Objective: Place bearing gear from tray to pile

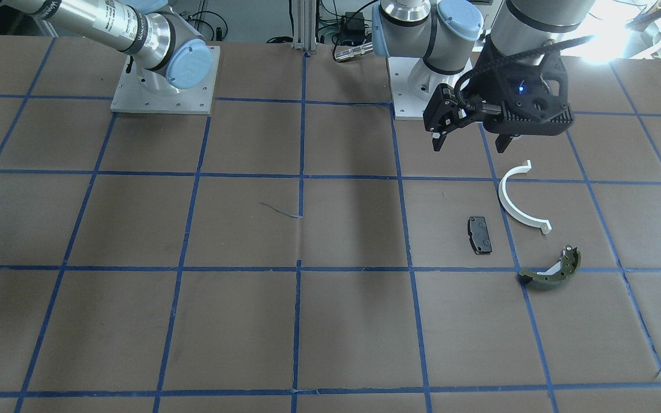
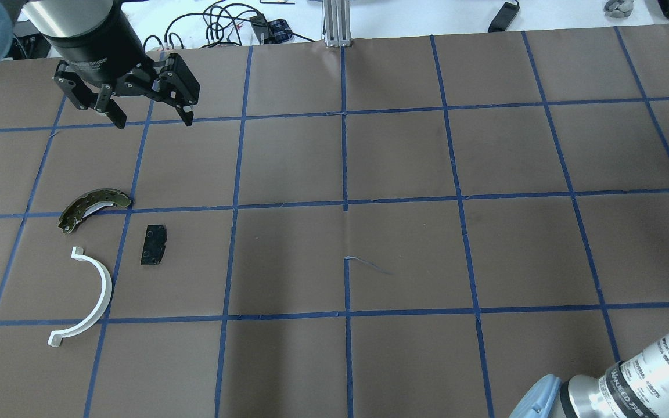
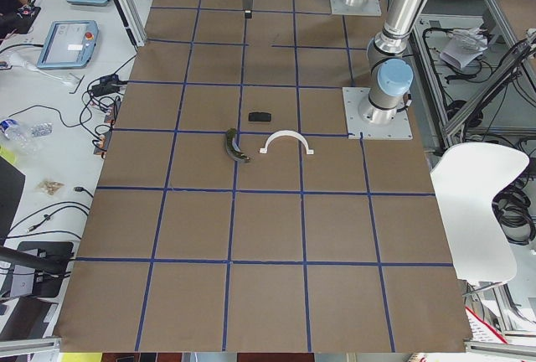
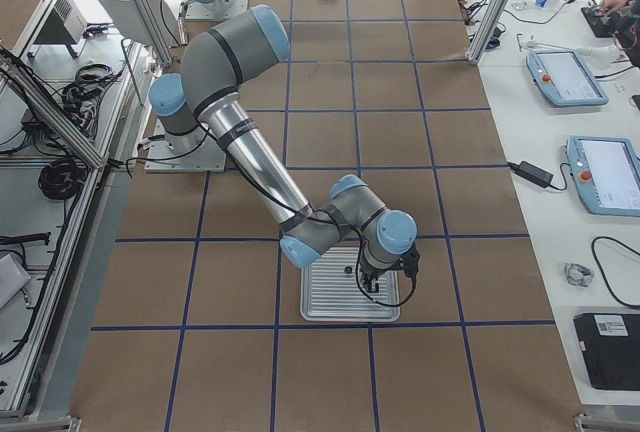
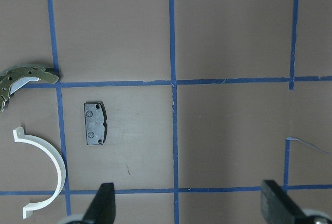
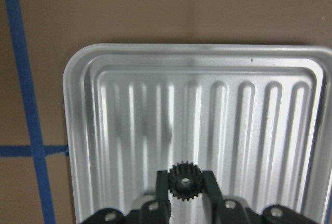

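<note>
The tray (image 6: 78, 130) was set well apart from the pile (image 2: 153, 244), near which the left gripper (image 2: 154, 121) was held spread, out of the way. The bearing gear (image 6: 182, 182) was pinched by the right gripper (image 6: 185, 177) over the tray, seemingly not yet lifted.

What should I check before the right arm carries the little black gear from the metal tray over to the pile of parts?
1. Grip: the right pincer presses on both sides of the small black toothed gear: ok.
2. Gear lifted clear of the ribbed silver metal tray: cannot tell.
3. Tray free of other parts around the gear: ok.
4. Pile in place, with the white plastic half-ring, small black rectangular pad and olive-green curved brake shoe lying apart: ok.
5. Left pincer, open and empty, clear of the drop spot: cannot tell; it hangs near the pile.
</note>
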You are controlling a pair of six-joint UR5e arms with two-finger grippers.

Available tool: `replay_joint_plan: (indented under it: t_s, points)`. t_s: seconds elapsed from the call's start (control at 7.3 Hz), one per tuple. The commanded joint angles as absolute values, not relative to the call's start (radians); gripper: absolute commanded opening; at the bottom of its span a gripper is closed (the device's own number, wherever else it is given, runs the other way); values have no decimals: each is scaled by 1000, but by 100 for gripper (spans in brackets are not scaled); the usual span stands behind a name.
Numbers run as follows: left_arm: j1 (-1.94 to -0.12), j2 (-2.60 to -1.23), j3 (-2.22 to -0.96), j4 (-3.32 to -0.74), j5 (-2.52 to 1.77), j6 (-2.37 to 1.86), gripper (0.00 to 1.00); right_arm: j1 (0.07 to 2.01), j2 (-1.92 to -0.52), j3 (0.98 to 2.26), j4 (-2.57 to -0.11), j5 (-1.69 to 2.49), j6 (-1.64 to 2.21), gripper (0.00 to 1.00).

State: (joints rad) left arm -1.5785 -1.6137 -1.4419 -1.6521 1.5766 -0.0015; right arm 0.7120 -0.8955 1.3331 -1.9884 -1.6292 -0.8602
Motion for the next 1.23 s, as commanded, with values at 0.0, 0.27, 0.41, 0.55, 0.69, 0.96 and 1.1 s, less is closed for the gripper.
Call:
replay_joint_plan:
  t_s: [0.0, 0.27, 0.41, 0.55, 0.69, 0.96, 1.1]
  points:
    - [-1578, -1614, -1442, -1652, 1577, -2, 100, 805, -965, 1344, -1950, -1626, -812, 25]
    - [-1575, -1614, -1440, -1652, 1575, -2, 100, 988, -1044, 1351, -1844, -1620, -575, 22]
    - [-1577, -1614, -1440, -1652, 1575, -2, 100, 1102, -1049, 1351, -1842, -1621, -448, 20]
    - [-1577, -1614, -1440, -1652, 1575, -2, 100, 1193, -1049, 1353, -1839, -1621, -334, 20]
    - [-1577, -1614, -1440, -1652, 1575, -2, 100, 1272, -1067, 1351, -1778, -1617, -281, 19]
    - [-1577, -1614, -1440, -1652, 1575, -2, 100, 1450, -1091, 1353, -1755, -1602, -61, 18]
    - [-1577, -1614, -1440, -1652, 1575, -2, 100, 1530, -1091, 1353, -1759, -1597, 31, 16]
